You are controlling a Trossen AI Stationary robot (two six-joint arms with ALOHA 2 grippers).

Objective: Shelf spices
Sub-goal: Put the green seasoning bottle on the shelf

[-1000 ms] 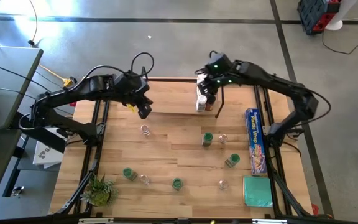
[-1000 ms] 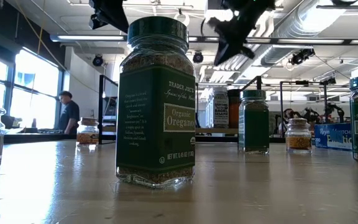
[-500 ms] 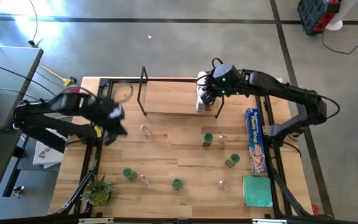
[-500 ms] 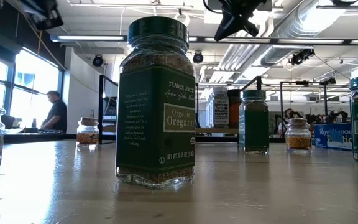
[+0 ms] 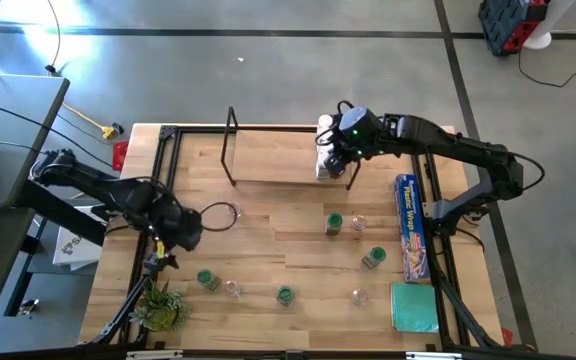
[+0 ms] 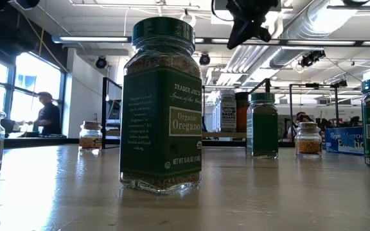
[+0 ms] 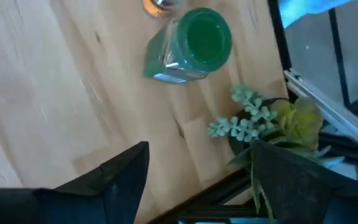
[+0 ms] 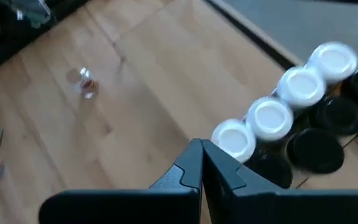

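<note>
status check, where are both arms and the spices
Left gripper jaws open, empty, above green-lidded jar by plant. Right gripper jaws shut over shelf jars. Nothing blocking.

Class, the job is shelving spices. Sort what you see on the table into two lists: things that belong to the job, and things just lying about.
Belongs to the job:
- green-lidded spice jars
- clear-lidded jars
- white-lidded jars already on the shelf
- shelf

Just lying about:
- blue plastic-wrap box
- small green plant
- teal pad
</note>
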